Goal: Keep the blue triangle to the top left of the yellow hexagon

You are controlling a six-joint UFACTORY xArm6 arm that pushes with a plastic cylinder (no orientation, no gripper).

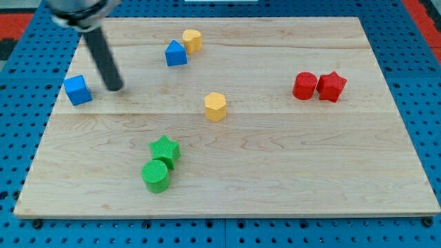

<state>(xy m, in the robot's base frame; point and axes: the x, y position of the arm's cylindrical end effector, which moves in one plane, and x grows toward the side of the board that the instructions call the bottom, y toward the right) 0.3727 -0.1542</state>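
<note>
The blue triangle lies near the view's top, left of centre. A yellow hexagon lies near the board's middle, below and to the right of the triangle. A second yellow block, its shape unclear, sits just above and right of the triangle, almost touching it. My tip rests on the board to the lower left of the triangle, well apart from it. It is a short gap to the right of a blue cube.
A red cylinder and a red star sit side by side at the view's right. A green star and a green cylinder touch near the bottom. The wooden board lies on a blue pegboard.
</note>
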